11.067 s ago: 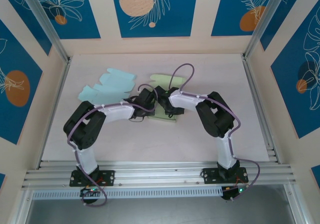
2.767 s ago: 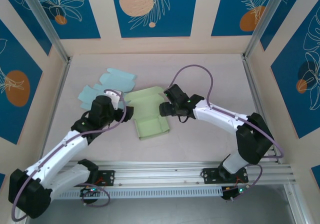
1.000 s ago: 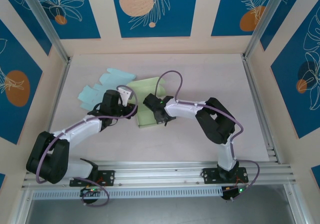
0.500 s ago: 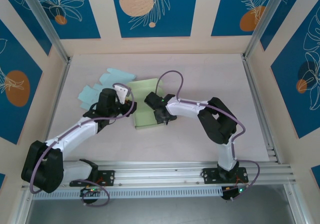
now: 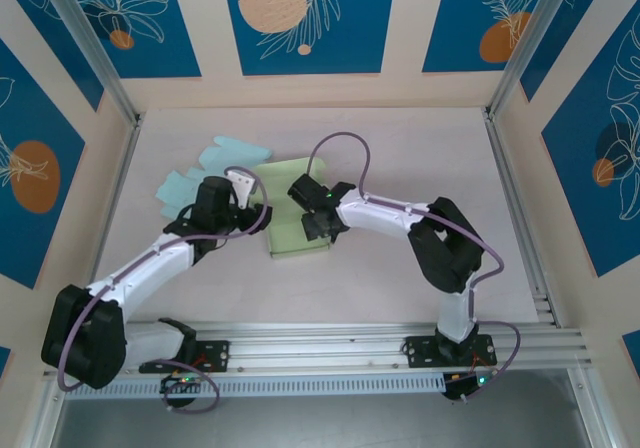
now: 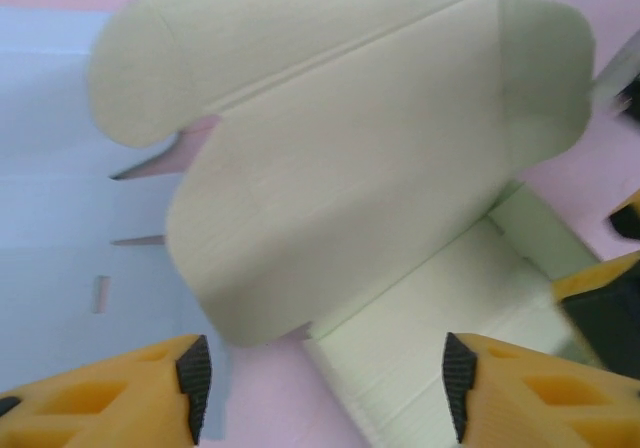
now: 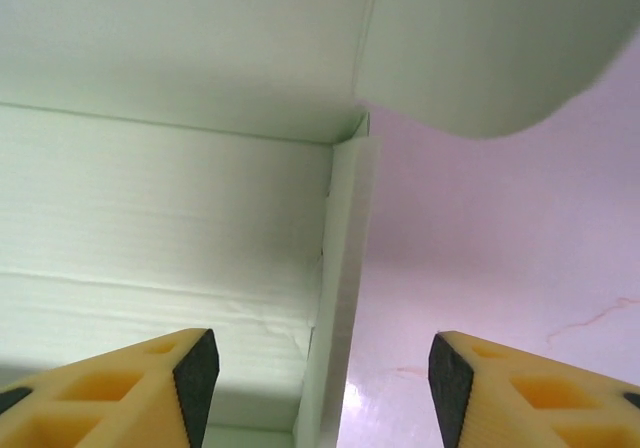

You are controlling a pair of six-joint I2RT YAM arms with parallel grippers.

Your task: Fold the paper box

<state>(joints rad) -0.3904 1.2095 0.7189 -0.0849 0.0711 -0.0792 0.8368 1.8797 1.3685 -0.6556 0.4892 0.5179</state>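
Note:
The pale green paper box (image 5: 296, 241) lies half-folded in the middle of the table, its lid flap (image 5: 281, 175) raised toward the back. My left gripper (image 5: 255, 206) is at the box's left edge, open. In the left wrist view the rounded green flaps (image 6: 350, 158) stand ahead of the left gripper (image 6: 325, 388), with the ribbed box floor (image 6: 440, 308) between its fingers. My right gripper (image 5: 313, 224) hangs over the box's right side, open. In the right wrist view the right gripper (image 7: 322, 378) straddles a raised side wall (image 7: 342, 298), touching nothing.
A flat light-blue paper cutout (image 5: 213, 161) lies behind and left of the box; it appears as a blue sheet (image 6: 50, 168) under the green flaps. Pink tabletop (image 7: 500, 268) lies right of the box. Metal frame rails (image 5: 515, 198) border the table.
Over the last second the left gripper pulled back slightly to the left and the box shifted left with it. The right gripper stayed over the box's right side, edging up a little.

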